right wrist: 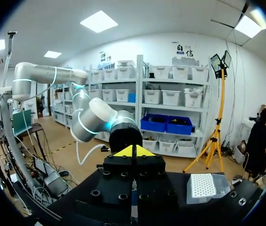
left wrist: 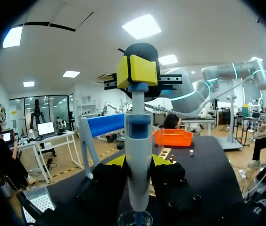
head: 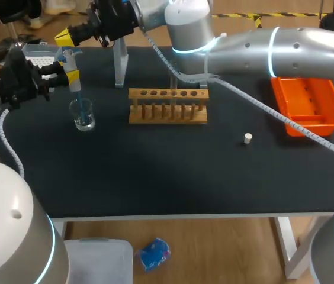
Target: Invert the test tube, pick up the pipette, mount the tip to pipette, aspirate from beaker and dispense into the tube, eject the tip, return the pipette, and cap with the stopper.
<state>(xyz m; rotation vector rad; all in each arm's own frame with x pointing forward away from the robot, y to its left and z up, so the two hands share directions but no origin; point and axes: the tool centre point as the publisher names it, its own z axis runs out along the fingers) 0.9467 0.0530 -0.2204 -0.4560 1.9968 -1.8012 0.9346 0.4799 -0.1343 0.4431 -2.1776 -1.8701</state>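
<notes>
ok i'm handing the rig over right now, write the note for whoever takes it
Left gripper: shut on the pipette, held upright with its tip in the beaker.
Right gripper: shut, at the pipette's top.
Stopper: loose on the table, right of the rack.
Done: pipette picked up, tip mounted.
Now: at the aspirate step, by the look of it.
Left: dispense into the tube, eject tip, return pipette, cap. I cannot make out the tube.

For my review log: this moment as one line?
step: aspirate | left jaws: shut on pipette | right jaws: shut, atop pipette | tip: in beaker
</notes>
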